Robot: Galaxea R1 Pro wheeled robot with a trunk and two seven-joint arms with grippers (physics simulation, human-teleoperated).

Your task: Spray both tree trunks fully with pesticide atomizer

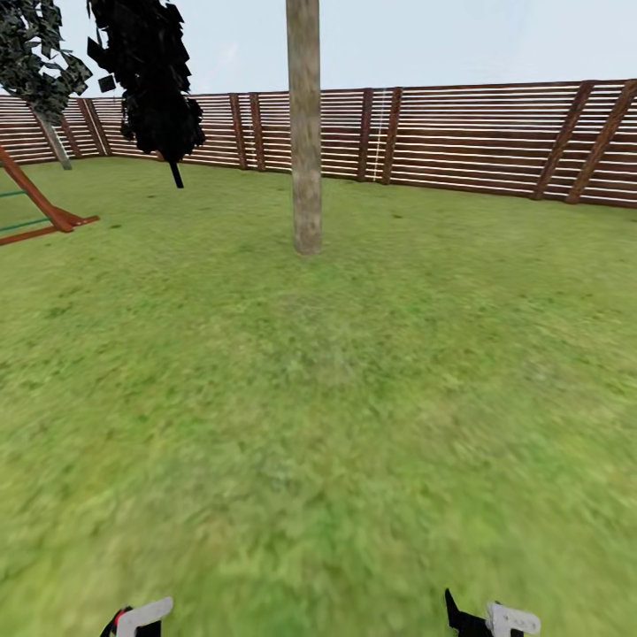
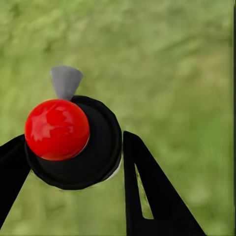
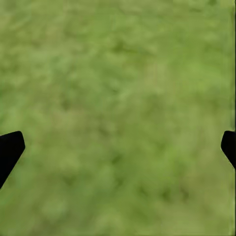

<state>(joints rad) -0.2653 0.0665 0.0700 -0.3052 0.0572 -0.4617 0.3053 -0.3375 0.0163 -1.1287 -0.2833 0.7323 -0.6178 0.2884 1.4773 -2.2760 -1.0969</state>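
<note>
spread wide across the head view: one green lawn (image 1: 354, 398), blurred toward the near edge. ringed at the back by one brown slatted fence (image 1: 478, 137). one thick pale tree trunk (image 1: 305, 133) upright on the grass ahead, crown cut off by the frame's top. two darker trees at far left: one near-black (image 1: 150, 80), one grey-leaved (image 1: 40, 62), partly cropped. one red-brown wooden frame (image 1: 40, 208) cut by the left edge. left gripper (image 2: 73, 162) clamped on the one atomizer (image 2: 78, 147), black cap, red knob, grey nozzle; body hidden below. right gripper (image 3: 118, 142) spread wide, empty, two finger tips barely showing over grass.
</note>
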